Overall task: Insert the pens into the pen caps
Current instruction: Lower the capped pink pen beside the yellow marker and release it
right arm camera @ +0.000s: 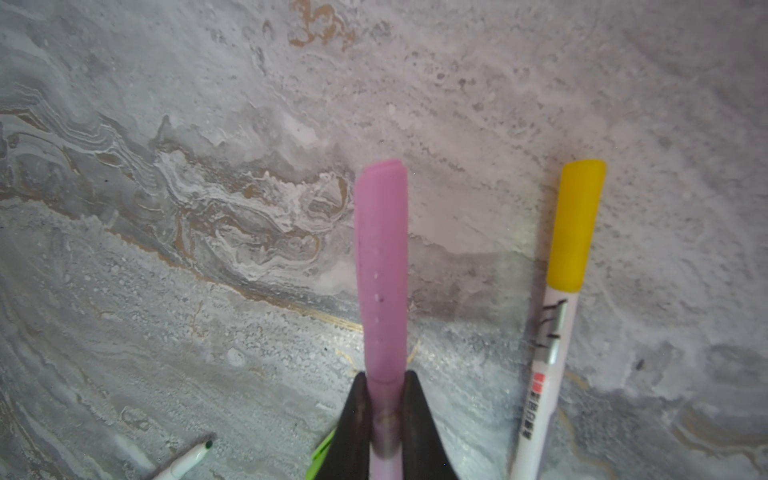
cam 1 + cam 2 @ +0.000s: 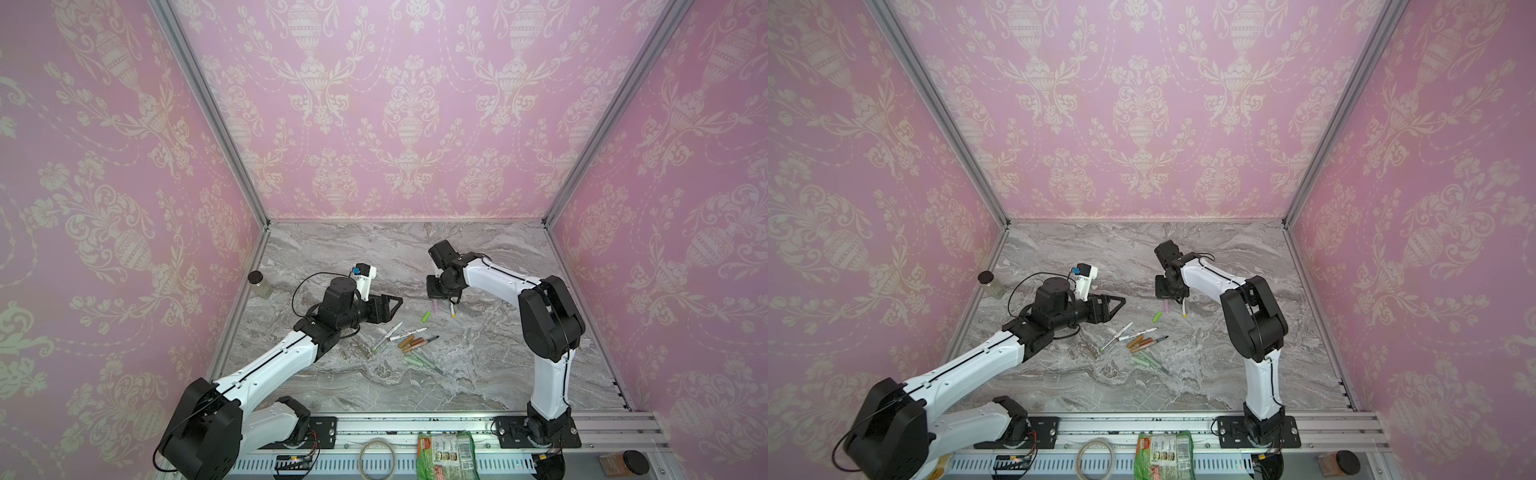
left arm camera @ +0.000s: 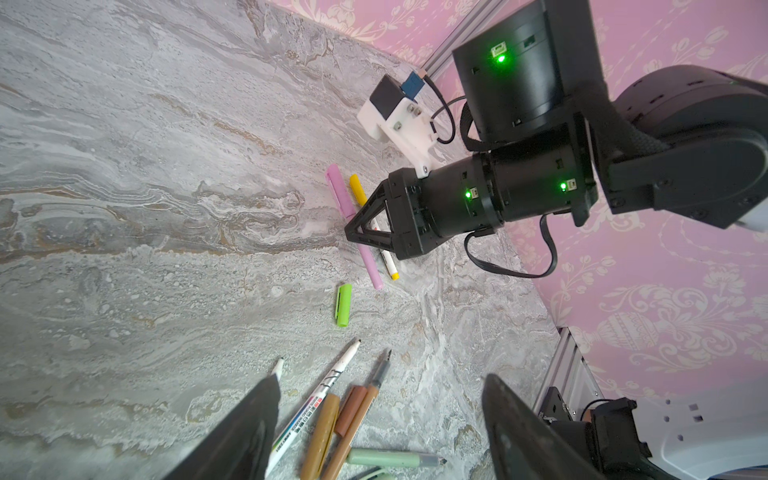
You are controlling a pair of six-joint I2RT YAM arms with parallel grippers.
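Nearest me on the grey marble-patterned tabletop (image 2: 478,374), a sage green pen (image 2: 431,365) is lying uncapped with a pale green plastic cap (image 2: 413,357) just beside it. Just past that, a brown pen with a bare dark tip (image 2: 424,341) is lying against a stubby brown cap (image 3: 348,411). There, 2 thin white pens (image 2: 409,333) are lying with their tips exposed too. By my count, 4 pens are waiting for caps.

The left arm is stretching low from the front left corner with its wrist level. The left gripper (image 2: 394,306) is hovering near that pile, pointing toward the middle, jaws spread and holding nothing.

Further on, a bright green plastic cap (image 2: 426,317) is lying alone, apart from any pen. Beyond it, 2 pens are looking finished. A white pen wearing a yellow cap (image 1: 575,224) is lying flat, and just beside it is a pink pen with its pink cap on (image 1: 381,249).

The right arm is rising from the front right and folding over toward the centre, wrist bent downward. The right gripper (image 1: 386,375) is clenching the pink pen where cap meets barrel. I cannot tell whether that pen is resting on the tabletop or sitting just above it. I am judging this as the seating or setting-down of pen 2 of 6.
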